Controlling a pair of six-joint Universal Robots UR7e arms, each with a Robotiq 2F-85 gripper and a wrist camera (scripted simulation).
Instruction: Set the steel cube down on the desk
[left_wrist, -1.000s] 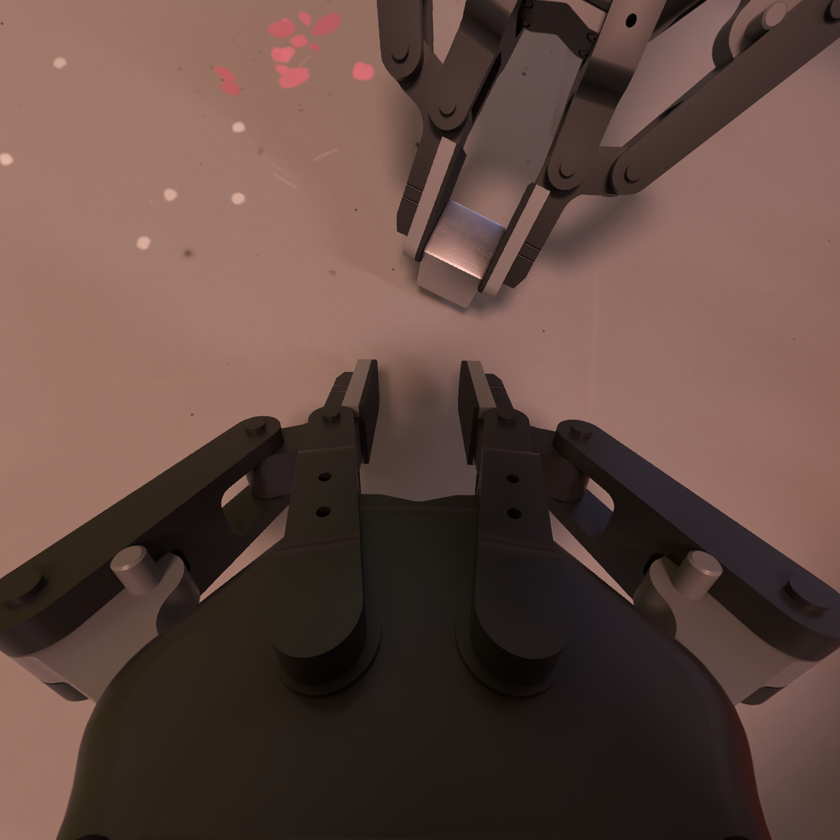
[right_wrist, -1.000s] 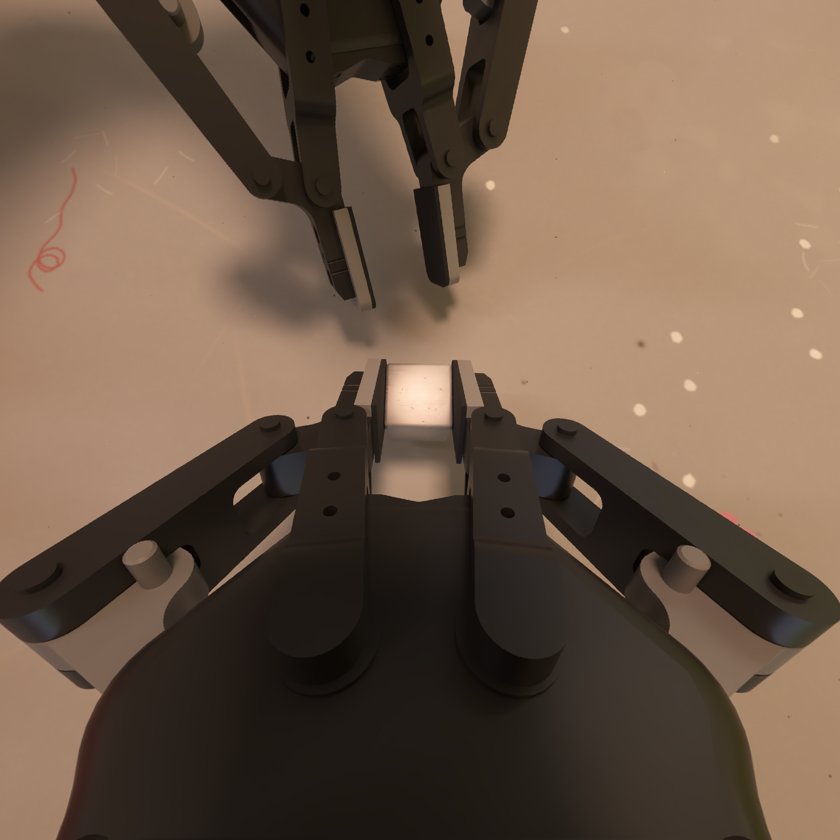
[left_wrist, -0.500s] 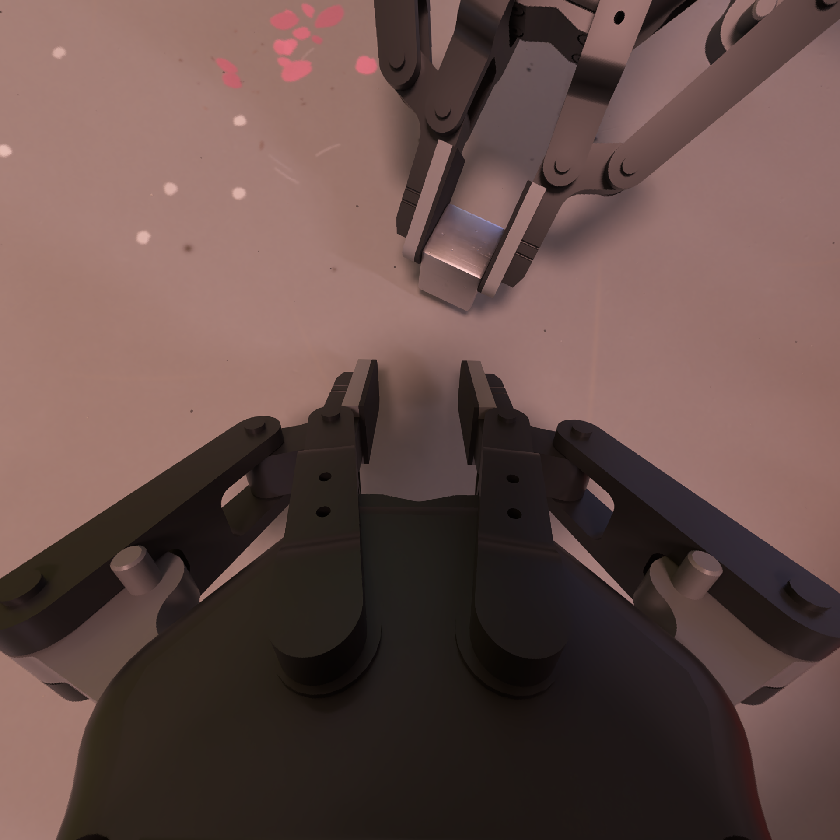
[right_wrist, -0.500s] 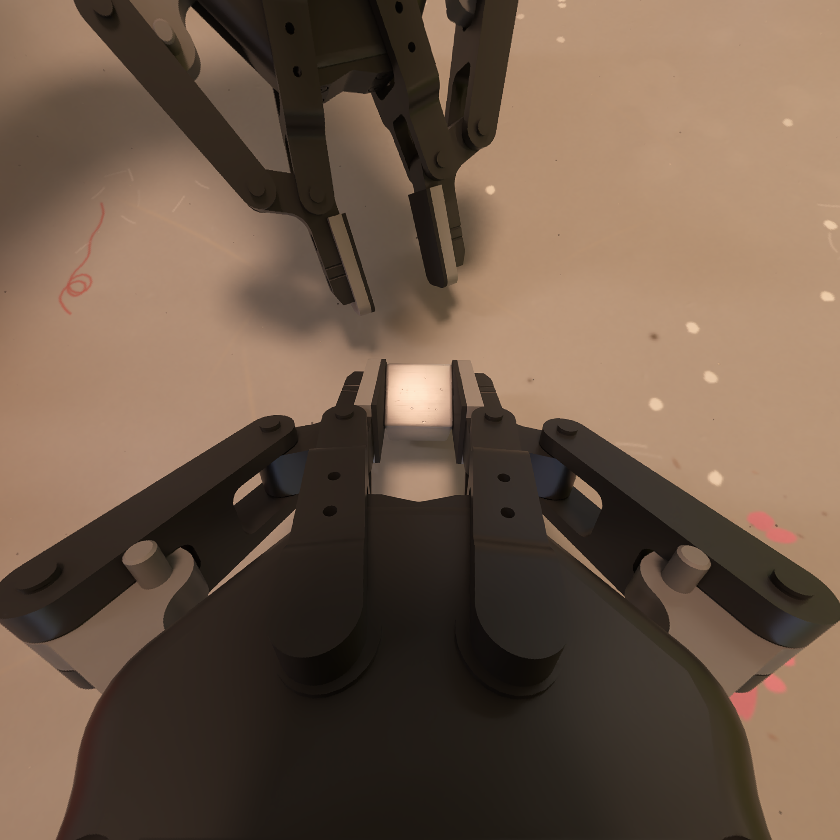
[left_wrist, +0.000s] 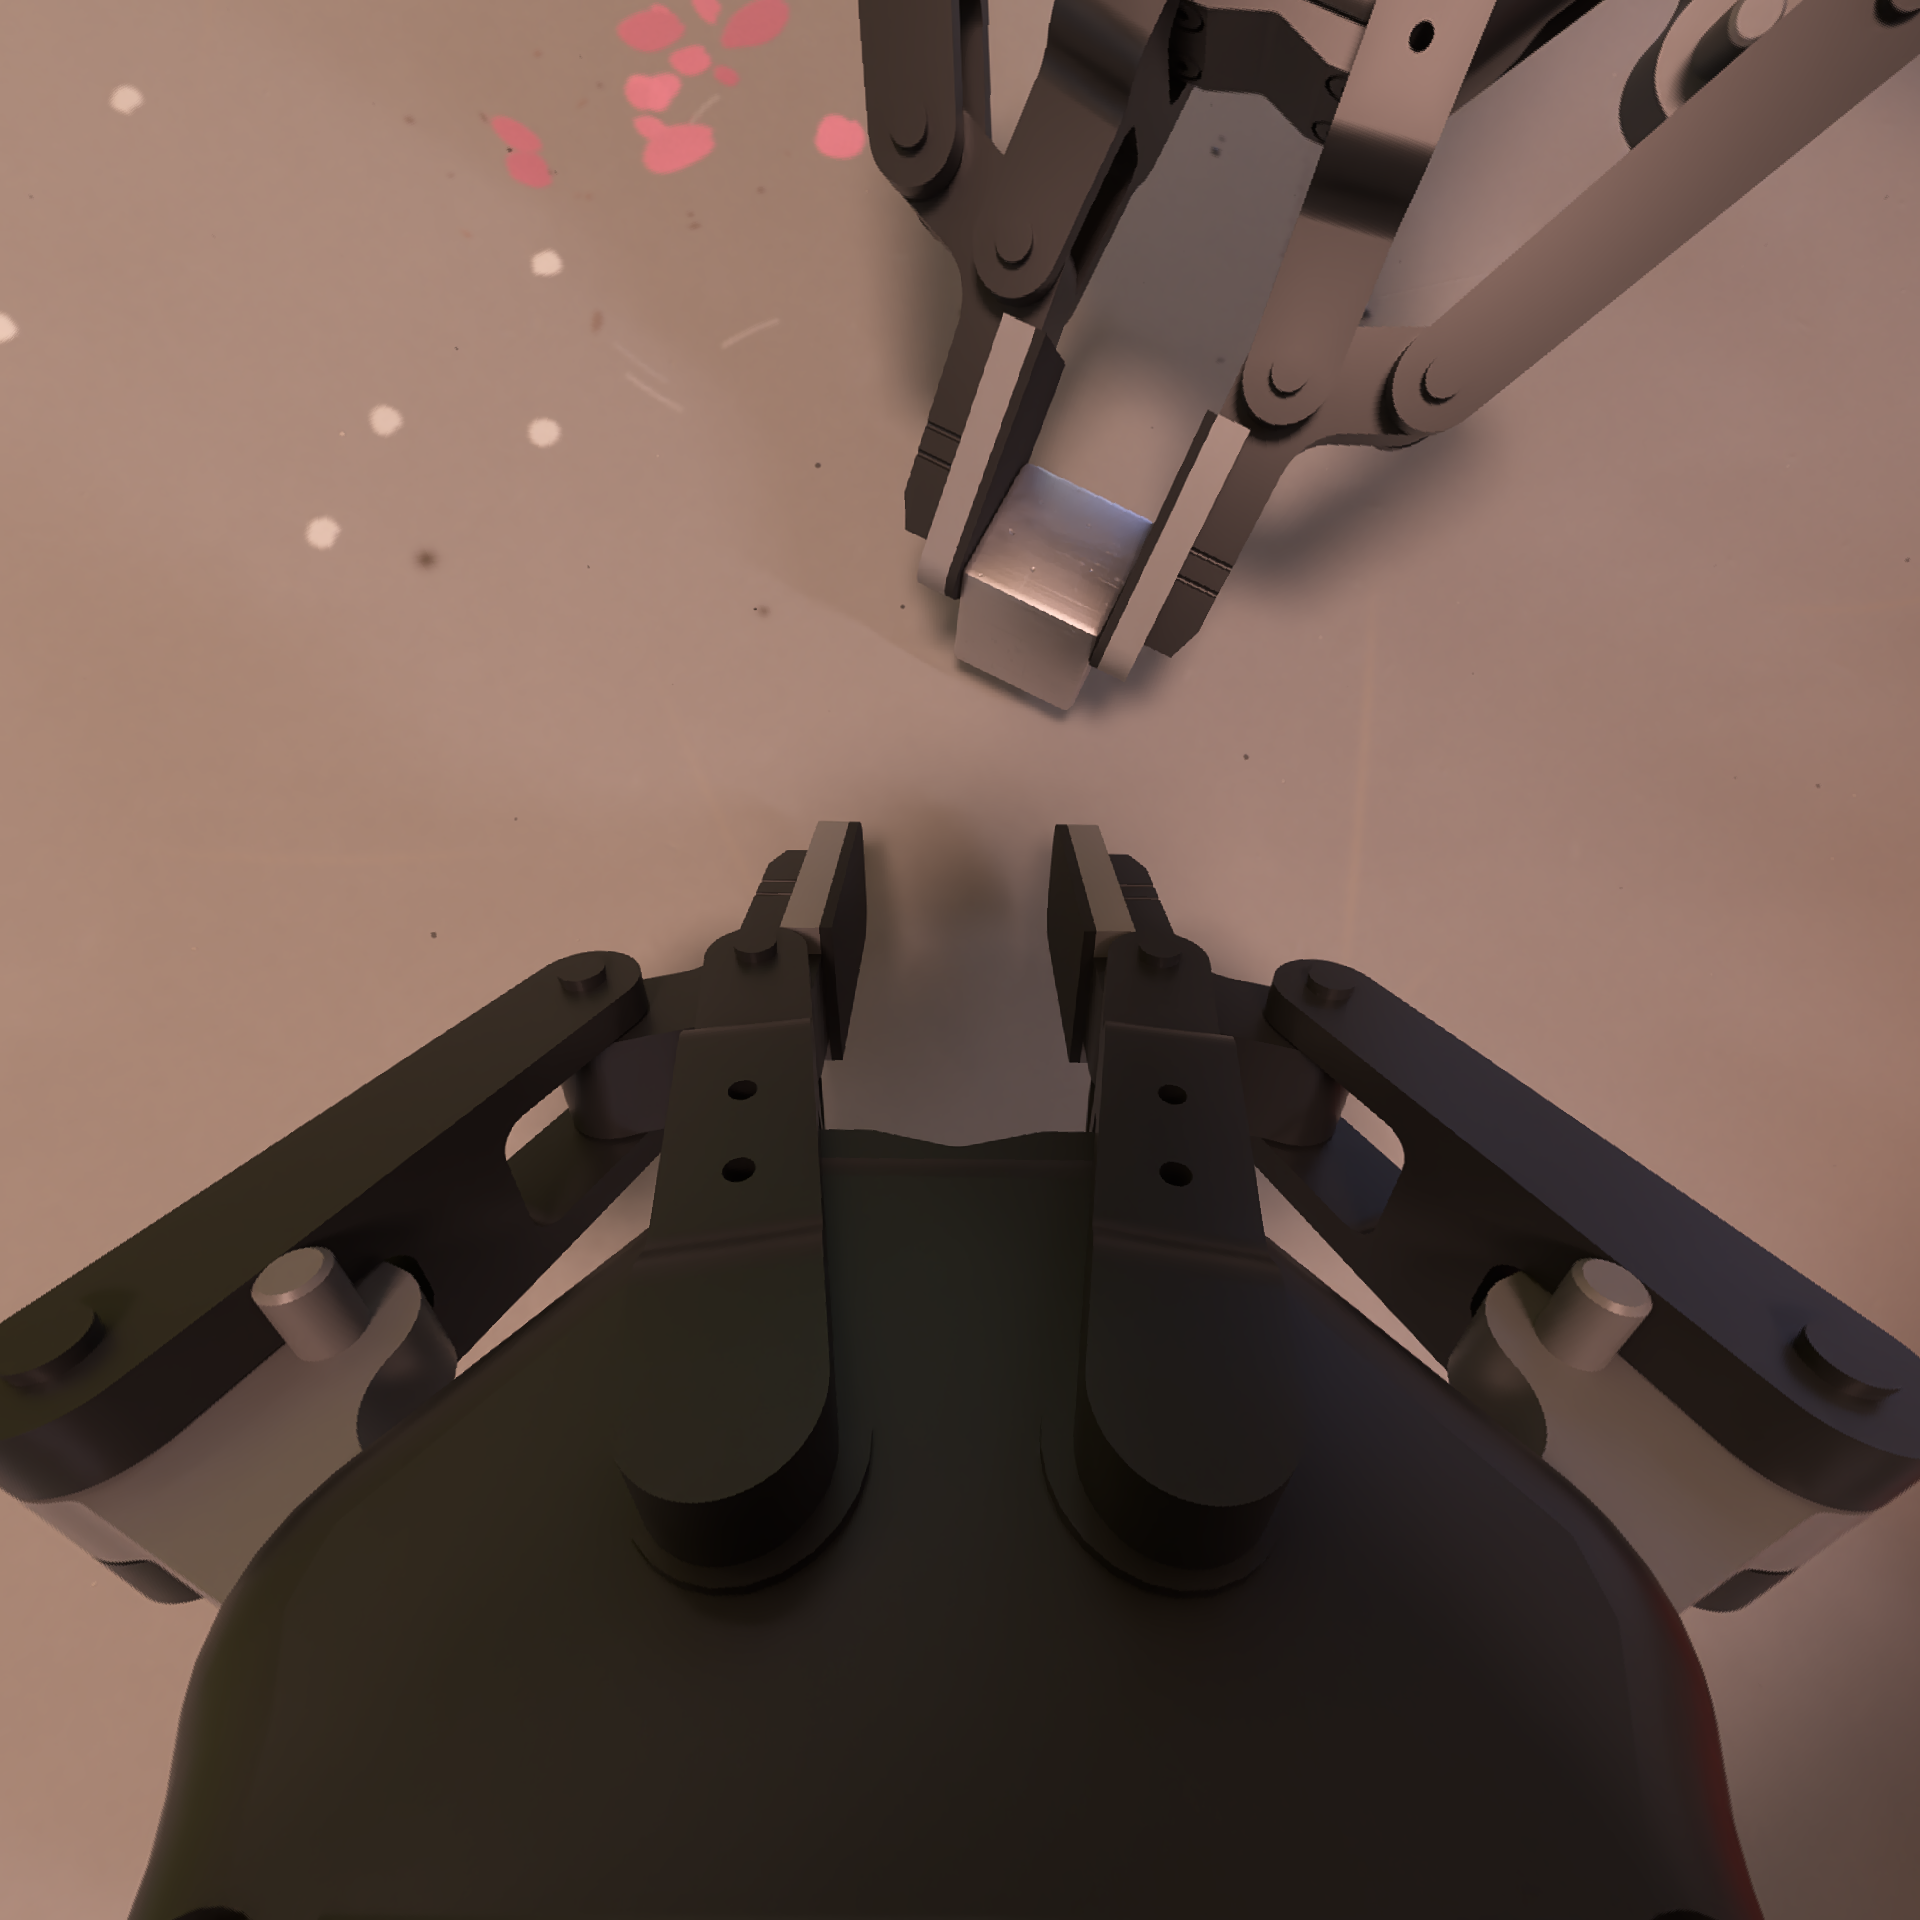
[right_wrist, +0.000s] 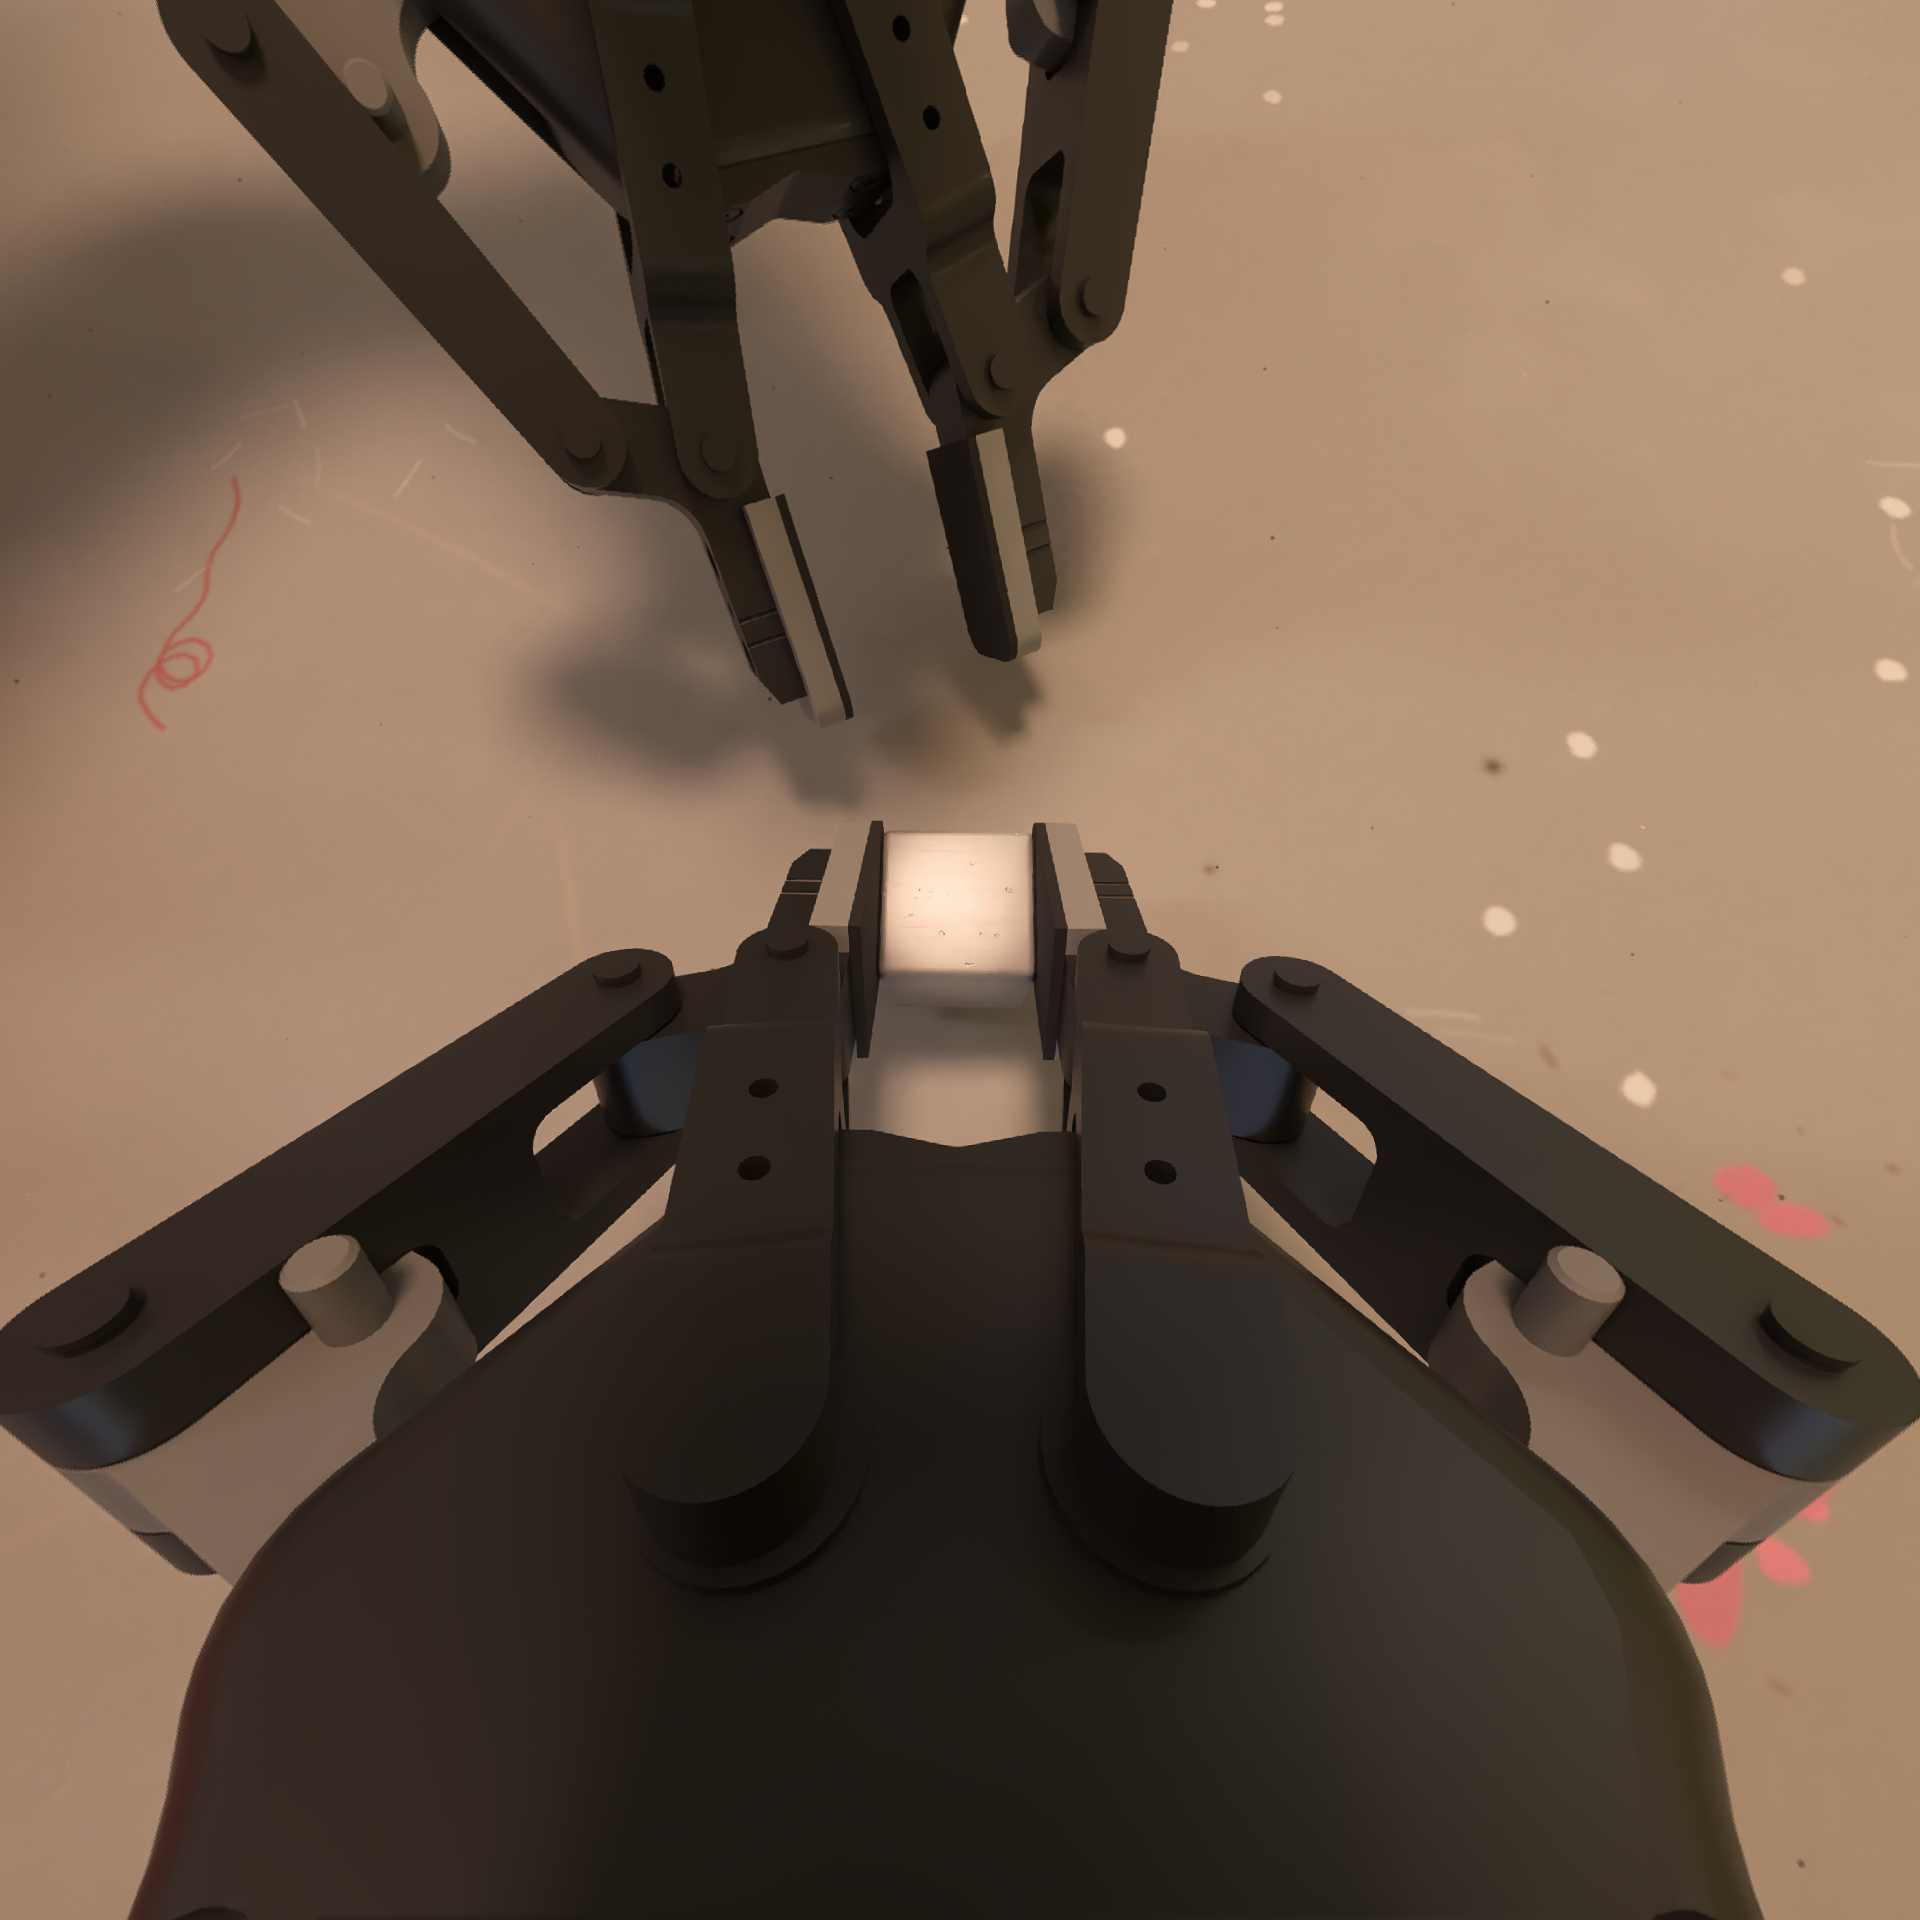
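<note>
The steel cube (right_wrist: 958, 916) is a small shiny metal block held between the pads of my right gripper (right_wrist: 958, 873), which is shut on it close above the tan desk (right_wrist: 1455, 582). In the left wrist view the cube (left_wrist: 1039, 613) shows in the right gripper (left_wrist: 1049, 623), its lower edge at or just above the desk; I cannot tell if it touches. My left gripper (left_wrist: 956, 883) is open and empty, facing the cube a short way off. It also shows in the right wrist view (right_wrist: 914, 675), hovering above its shadow.
The desk (left_wrist: 312, 727) bears pink paint blotches (left_wrist: 675, 114), white specks (left_wrist: 384, 421) and fine scratches. In the right wrist view a thin red scribble (right_wrist: 187, 644) lies at the left and pink blotches (right_wrist: 1766, 1210) at the right.
The right gripper with the cube has moved slightly; the desk marks in its view have slid to the right. The left gripper has stayed open and nearly still.
</note>
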